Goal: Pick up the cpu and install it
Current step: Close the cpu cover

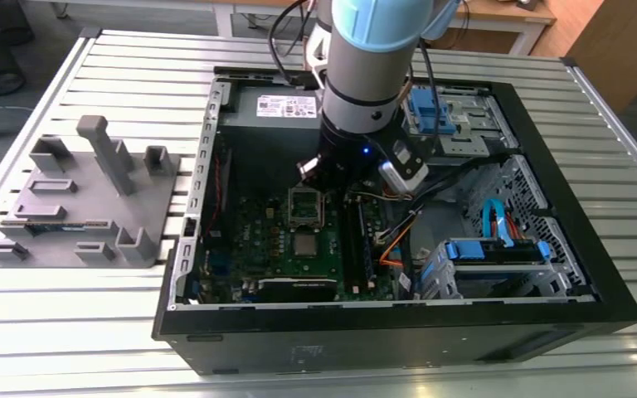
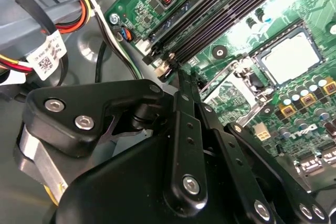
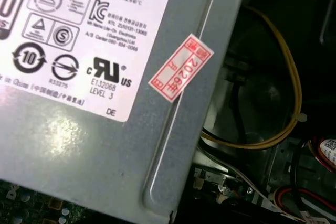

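Gripper [image 1: 321,176] hangs inside the open computer case [image 1: 584,311] at the centre of the exterior view, over the green board [image 1: 263,249]. It is pressed together. Cpu [image 1: 305,243] lies flat in the board's socket, just below frame centre, apart from the gripper.

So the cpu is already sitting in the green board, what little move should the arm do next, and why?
Probably ease the gripper toward the open metal frame and fold it down. The cpu lies flat in its socket on the motherboard with its silvery top uncovered, and the frame is swung open beside it, so nothing seems to clamp the chip yet.
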You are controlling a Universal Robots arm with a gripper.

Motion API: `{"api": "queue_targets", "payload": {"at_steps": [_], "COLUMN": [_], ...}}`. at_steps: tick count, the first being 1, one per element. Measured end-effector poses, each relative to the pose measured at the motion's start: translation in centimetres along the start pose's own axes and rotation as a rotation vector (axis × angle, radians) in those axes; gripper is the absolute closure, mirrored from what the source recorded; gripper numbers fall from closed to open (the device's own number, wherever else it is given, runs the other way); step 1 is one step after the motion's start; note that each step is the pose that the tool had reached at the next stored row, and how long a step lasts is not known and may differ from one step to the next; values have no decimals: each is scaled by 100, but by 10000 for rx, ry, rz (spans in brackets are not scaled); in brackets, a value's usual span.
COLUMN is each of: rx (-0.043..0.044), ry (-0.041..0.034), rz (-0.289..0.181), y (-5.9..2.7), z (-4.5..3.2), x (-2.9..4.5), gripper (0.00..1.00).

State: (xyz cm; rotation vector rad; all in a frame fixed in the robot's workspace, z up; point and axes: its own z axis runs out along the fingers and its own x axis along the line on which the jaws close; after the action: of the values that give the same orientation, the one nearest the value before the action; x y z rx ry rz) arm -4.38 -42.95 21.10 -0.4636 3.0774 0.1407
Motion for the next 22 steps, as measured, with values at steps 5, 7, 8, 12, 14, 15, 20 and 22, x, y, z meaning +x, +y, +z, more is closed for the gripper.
{"api": "queue_targets", "payload": {"at_steps": [5, 7, 8, 12, 14, 15, 20, 22], "rx": [-18, -32, -32, -34, -35, -33, -36, -44], "ry": [-5, -10, -9, -11, -12, -10, -11, -13], "rz": [0, 1, 0, 1, 1, 0, 0, 0], "y": [17, 19, 19, 22, 29, 32, 45, 49], "z": [17, 28, 27, 32, 36, 37, 52, 57], "x": [-5, -5, -5, -4, 0, 0, 5, 17], "gripper": [89, 89, 89, 89, 89, 89, 89, 89]}}
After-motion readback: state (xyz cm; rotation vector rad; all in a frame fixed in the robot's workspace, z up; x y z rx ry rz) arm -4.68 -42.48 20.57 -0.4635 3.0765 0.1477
